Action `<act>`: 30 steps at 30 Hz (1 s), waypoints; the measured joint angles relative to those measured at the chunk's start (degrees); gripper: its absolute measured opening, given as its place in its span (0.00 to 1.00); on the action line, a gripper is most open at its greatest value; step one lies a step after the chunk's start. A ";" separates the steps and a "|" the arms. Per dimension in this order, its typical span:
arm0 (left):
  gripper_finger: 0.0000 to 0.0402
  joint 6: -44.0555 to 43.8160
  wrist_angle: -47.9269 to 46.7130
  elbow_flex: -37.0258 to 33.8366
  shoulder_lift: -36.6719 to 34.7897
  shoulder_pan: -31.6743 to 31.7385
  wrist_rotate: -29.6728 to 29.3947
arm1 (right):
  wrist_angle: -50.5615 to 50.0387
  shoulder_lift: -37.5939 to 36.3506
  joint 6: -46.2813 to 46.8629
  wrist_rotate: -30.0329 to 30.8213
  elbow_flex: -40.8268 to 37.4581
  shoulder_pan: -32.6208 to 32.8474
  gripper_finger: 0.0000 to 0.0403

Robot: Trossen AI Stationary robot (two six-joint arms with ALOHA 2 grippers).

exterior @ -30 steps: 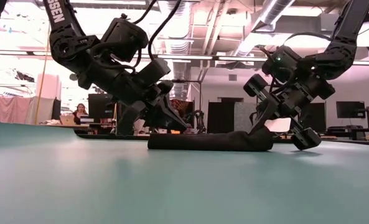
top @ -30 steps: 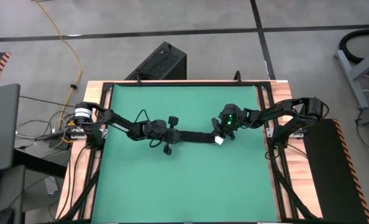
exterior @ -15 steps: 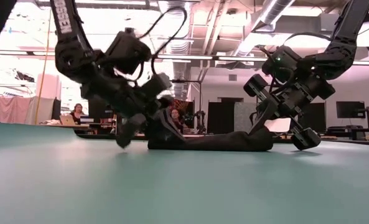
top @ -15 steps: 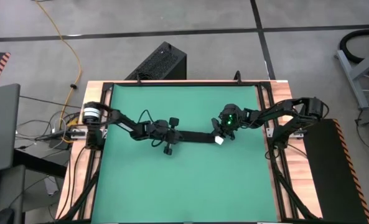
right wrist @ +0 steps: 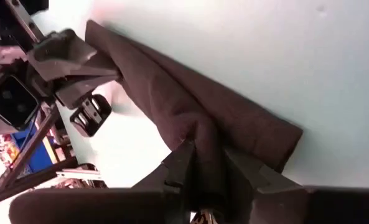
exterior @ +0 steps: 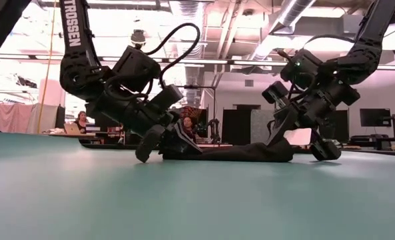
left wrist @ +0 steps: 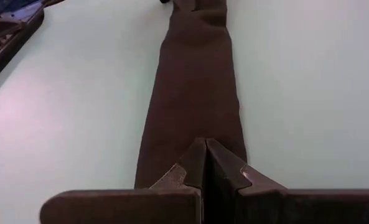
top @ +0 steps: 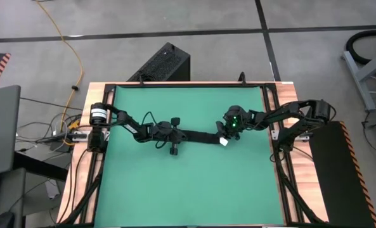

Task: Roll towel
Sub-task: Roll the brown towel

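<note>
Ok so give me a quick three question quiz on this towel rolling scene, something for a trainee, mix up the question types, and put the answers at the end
1. True or false: the towel lies as a narrow roll on the green table.
2. Which claw has its fingers pressed together at one end of the towel?
A. left claw
B. right claw
C. neither
3. Fill in: the small white tag shows at the end of the roll nearest the ____ claw.

Key:
1. True. It stretches between the two claws.
2. A. In the left wrist view the fingers meet with no gap, on the cloth.
3. Right. The right claw's fingers have a fold of the towel between them.
</note>
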 joint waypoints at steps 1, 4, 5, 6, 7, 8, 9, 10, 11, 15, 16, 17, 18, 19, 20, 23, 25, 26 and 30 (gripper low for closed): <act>0.00 -0.21 -0.29 -0.04 0.00 0.12 0.11 | -0.25 -0.02 -0.49 0.44 0.00 -0.29 0.24; 0.00 -0.54 -0.88 -0.04 -0.02 0.25 0.61 | -0.92 -0.01 -3.15 1.25 0.00 -0.72 0.26; 0.00 -0.58 -1.01 -0.04 -0.02 0.25 0.59 | -1.05 0.00 -4.20 1.54 0.00 -0.89 0.26; 0.00 -0.63 -1.13 -0.04 0.00 0.25 0.61 | -1.07 0.00 -5.30 1.72 0.00 -1.02 0.27; 0.00 -0.72 -1.29 -0.04 0.00 0.25 0.61 | -1.06 0.00 -6.33 2.07 0.00 -1.18 0.27; 0.00 -0.97 -1.48 -0.06 0.00 0.25 0.60 | -1.13 0.00 -7.10 2.38 0.00 -1.38 0.27; 0.00 -1.23 -1.67 -0.06 0.00 0.25 0.59 | -1.23 0.00 -7.87 2.71 0.00 -1.56 0.27; 0.00 -1.39 -1.81 -0.08 0.00 0.27 0.61 | -1.41 0.00 -8.76 2.82 0.00 -1.86 0.27; 0.00 -1.54 -1.99 -0.08 0.00 0.27 0.63 | -1.70 0.00 -9.67 2.84 0.00 -2.21 0.27; 0.00 -1.86 -2.72 -0.08 0.01 0.29 0.83 | -3.76 -0.02 -13.71 2.81 0.03 -3.58 0.27; 0.00 -1.98 -2.88 -0.08 0.02 0.29 0.85 | -4.31 -0.02 -14.84 2.79 0.04 -4.04 0.27; 0.00 -2.14 -2.93 -0.10 0.02 0.29 0.86 | -4.84 -0.02 -16.11 2.79 0.04 -4.58 0.27; 0.00 -2.29 -2.93 -0.11 0.02 0.29 0.87 | -5.43 -0.02 -17.33 2.80 0.08 -5.15 0.27; 0.00 -2.46 -2.93 -0.12 0.02 0.30 0.87 | -5.97 -0.02 -18.42 2.79 0.09 -5.73 0.27; 0.00 -2.57 -2.93 -0.12 0.04 0.31 0.91 | -6.53 -0.04 -19.30 2.77 0.11 -6.32 0.28; 0.00 -2.57 -2.93 -0.15 0.04 0.31 0.96 | -8.18 -0.58 -22.21 2.50 0.11 -7.81 0.28; 0.00 -2.59 -2.93 -0.15 0.07 0.31 0.96 | -10.65 -1.79 -25.03 3.49 0.00 -8.74 0.28; 0.00 -2.60 -2.93 -0.15 0.07 0.31 1.00 | -12.16 -2.85 -26.39 4.24 -0.07 -9.15 0.28; 0.00 -2.66 -2.88 -0.21 0.07 0.31 1.02 | -19.28 -8.87 -31.50 7.35 -0.33 -11.67 0.28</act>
